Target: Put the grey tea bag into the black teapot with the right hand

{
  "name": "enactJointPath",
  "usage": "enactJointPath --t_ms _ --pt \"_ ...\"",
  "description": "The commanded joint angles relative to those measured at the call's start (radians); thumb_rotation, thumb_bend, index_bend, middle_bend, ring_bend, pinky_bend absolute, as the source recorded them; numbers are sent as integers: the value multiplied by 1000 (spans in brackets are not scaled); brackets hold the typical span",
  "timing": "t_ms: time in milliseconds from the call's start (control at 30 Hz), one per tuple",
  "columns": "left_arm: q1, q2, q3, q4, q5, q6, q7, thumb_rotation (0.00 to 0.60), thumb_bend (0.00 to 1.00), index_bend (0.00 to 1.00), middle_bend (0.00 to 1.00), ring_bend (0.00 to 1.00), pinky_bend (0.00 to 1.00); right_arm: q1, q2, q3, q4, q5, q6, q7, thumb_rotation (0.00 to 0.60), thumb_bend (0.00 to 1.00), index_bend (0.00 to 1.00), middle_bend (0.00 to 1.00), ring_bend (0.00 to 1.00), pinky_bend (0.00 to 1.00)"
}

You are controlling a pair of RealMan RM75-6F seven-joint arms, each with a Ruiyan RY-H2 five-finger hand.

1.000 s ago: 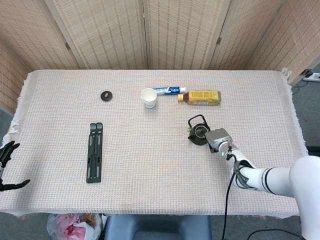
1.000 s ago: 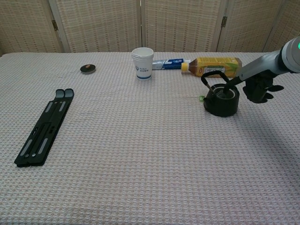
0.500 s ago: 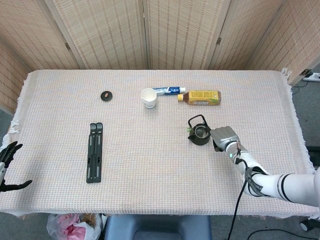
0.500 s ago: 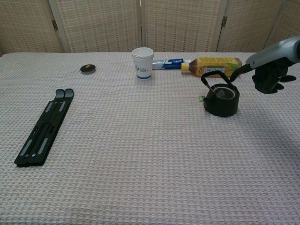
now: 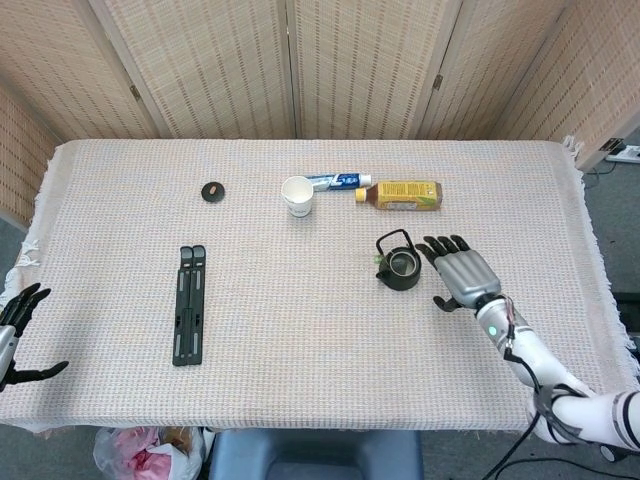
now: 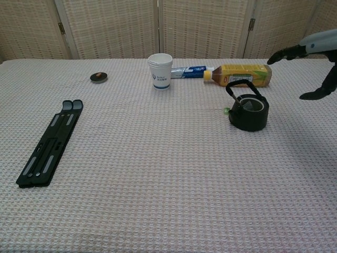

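While its fingers [image 5: 446, 247] spread wide and hold nothing, the right hand [image 5: 463, 272] hovers just beside the black teapot [image 5: 399, 266], which sits off the fingertips toward the table's middle. Something pale shows inside the pot's mouth, seemingly the grey tea bag [image 6: 253, 106], with a small green tag [image 6: 226, 110] lying on the cloth at the pot's far side from the fingers. The drop looks done; a clean finish means lifting the hand clear without brushing the pot's upright handle. Half a second ago the fingers were curled close against the pot's rim; now they are splayed and drawn back, and the pot has not shifted. The left hand [image 5: 18, 335] hangs open, fingers apart, over the table's left edge.
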Motion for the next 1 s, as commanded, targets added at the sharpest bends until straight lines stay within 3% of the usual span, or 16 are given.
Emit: enactJointPath --t_ms 33,200,467,767,1000 --pt "6 -2 0 -6 4 15 11 600 135 0 0 53 285 -192 16 -33 -53 -181 215 11 600 248 0 0 0 0" --pt "19 -6 -4 -11 17 55 16 600 135 0 0 53 285 -355 -59 -60 12 -337 394 -20 600 228 0 0 0 0" --pt "33 -10 -2 -20 33 91 32 600 135 0 0 53 285 -558 -166 -66 158 -500 579 -33 600 220 0 0 0 0" --pt "48 -25 1 -42 49 130 97 600 135 0 0 53 285 -658 -173 -37 254 -563 573 78 600 229 0 0 0 0" --pt "61 -31 4 -52 44 145 134 600 135 0 0 53 285 -691 -161 -4 270 -618 547 122 600 246 0 0 0 0"
